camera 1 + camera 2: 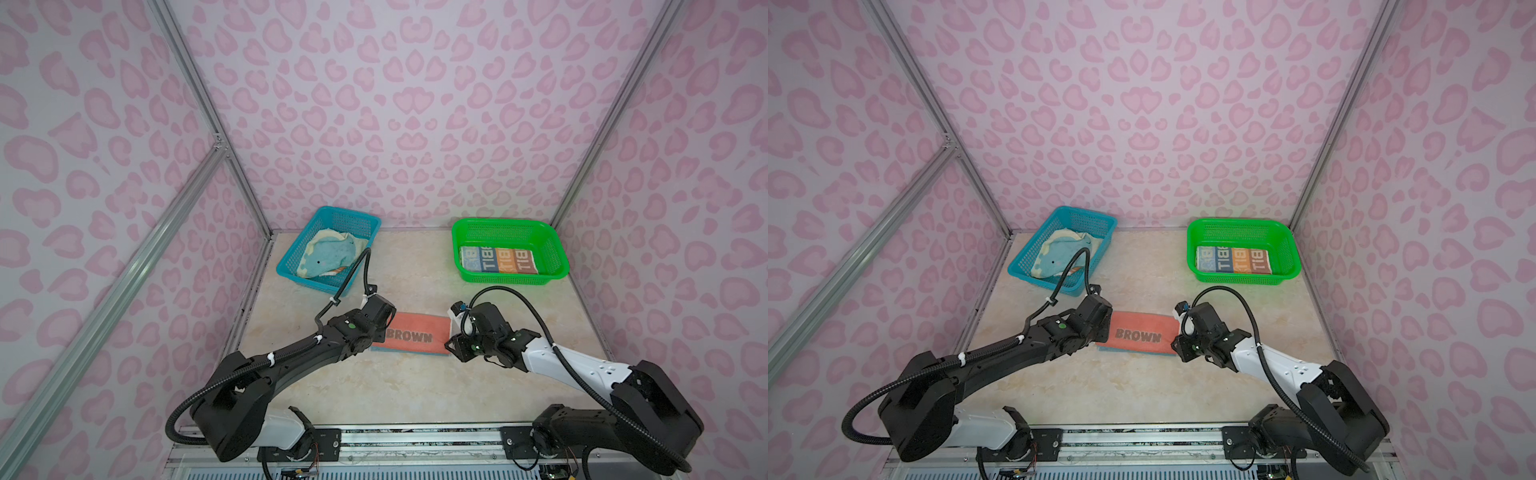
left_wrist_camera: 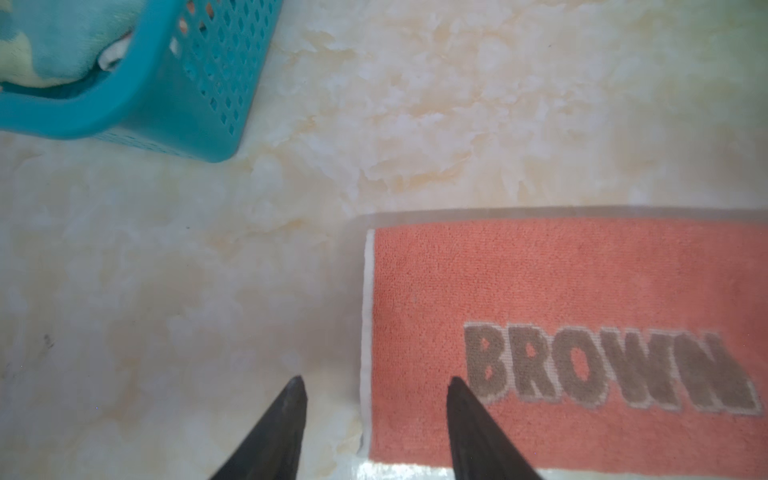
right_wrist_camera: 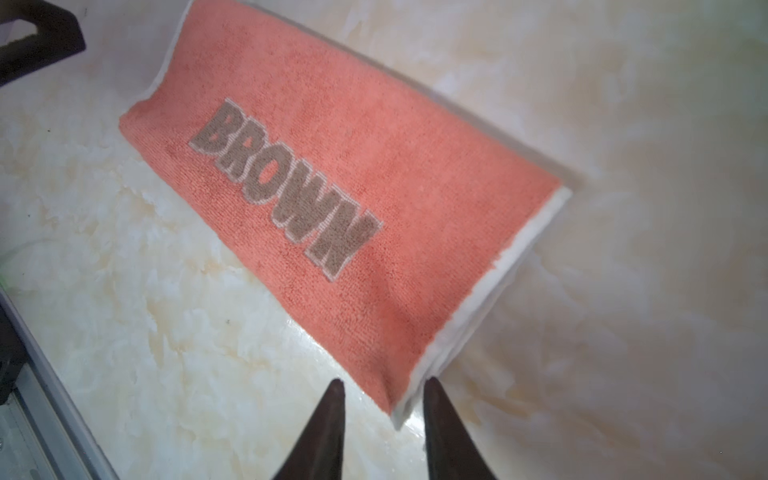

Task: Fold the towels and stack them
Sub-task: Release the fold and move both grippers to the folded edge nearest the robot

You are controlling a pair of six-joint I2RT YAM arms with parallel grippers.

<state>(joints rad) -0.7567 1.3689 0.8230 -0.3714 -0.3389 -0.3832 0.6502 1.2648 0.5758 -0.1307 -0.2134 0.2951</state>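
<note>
A coral towel (image 1: 411,336) (image 1: 1140,334) lettered BROWN lies folded flat on the table between both arms. My left gripper (image 2: 376,379) is open and straddles the towel's (image 2: 582,291) left edge, one finger over the table and one over the cloth. My right gripper (image 3: 384,380) is open too, and the towel's (image 3: 332,187) white-edged near right corner lies between its fingertips, unpinched. A folded striped towel (image 1: 498,259) (image 1: 1233,259) lies in the green basket. A crumpled light-blue whale towel (image 1: 328,257) (image 1: 1059,255) fills the blue basket.
The blue mesh basket (image 1: 353,212) (image 2: 166,104) stands at the back left and the green mesh basket (image 1: 511,222) at the back right. Pink-patterned walls close in three sides. A metal rail (image 1: 415,432) with both arm bases runs along the front edge.
</note>
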